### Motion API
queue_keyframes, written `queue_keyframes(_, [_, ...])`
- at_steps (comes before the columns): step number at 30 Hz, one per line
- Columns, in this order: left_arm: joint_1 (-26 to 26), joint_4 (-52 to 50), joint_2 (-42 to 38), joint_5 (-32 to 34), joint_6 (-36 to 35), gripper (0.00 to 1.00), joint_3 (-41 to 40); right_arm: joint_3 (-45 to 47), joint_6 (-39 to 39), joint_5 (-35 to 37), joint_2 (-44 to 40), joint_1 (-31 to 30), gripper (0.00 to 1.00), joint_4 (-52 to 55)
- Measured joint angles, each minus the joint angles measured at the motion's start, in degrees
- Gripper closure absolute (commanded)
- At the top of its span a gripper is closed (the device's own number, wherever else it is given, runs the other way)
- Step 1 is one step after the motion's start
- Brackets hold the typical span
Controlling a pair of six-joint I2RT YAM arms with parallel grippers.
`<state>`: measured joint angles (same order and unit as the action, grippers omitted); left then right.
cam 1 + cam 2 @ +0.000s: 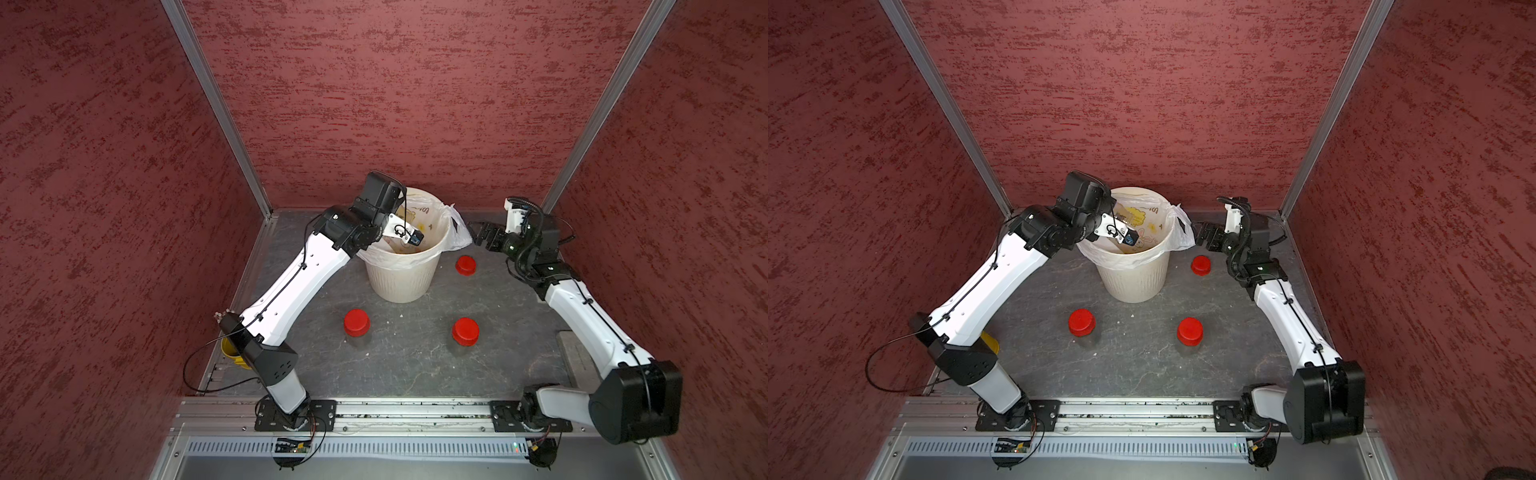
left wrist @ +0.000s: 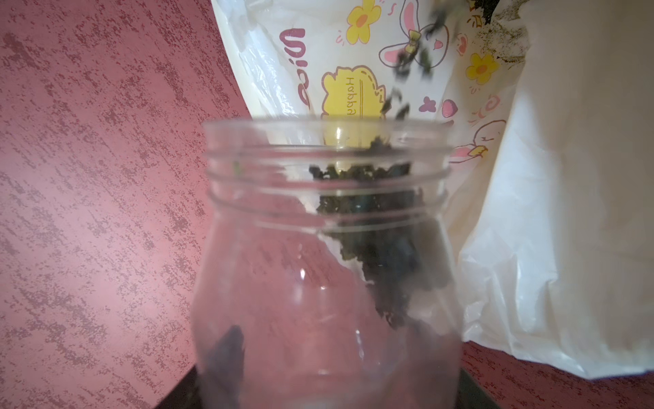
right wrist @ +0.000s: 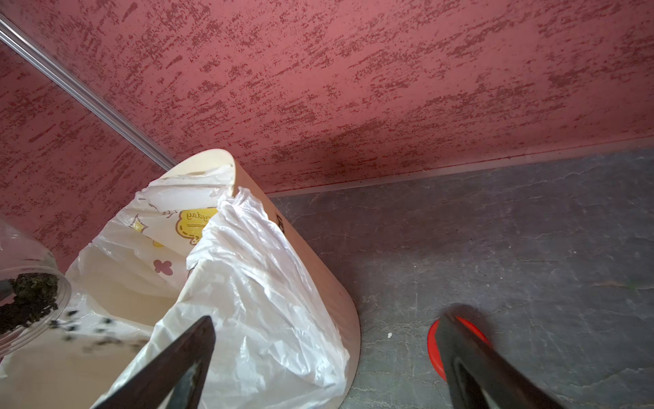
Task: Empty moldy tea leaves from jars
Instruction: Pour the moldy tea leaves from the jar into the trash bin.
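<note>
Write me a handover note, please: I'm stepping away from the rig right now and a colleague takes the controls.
Left gripper: shut on the open jar, tipped over the bin; tea leaves are spilling into its bag, with some left in the jar.
Right gripper: open, empty, beside the bag, near the loose red cap on the table.
Two capped jars stand upright at the front; their contents are unclear from above.
Done: one jar uncapped, pour under way.
Left: finish this pour, then open and empty the other two.
</note>
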<state>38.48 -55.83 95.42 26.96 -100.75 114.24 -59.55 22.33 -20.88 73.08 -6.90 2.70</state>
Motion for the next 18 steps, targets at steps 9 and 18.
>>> queue_keyframes(9, [0.5, -1.1, 3.1, 0.0, -0.1, 0.48, 4.7, 1.9, 0.2, -1.0, -1.9, 0.0, 0.01, -1.2])
queue_keyframes(18, [0.7, -2.4, 5.1, -0.1, -0.2, 0.47, 5.9, 1.9, 0.2, -1.0, -2.3, 0.0, 0.01, -1.6])
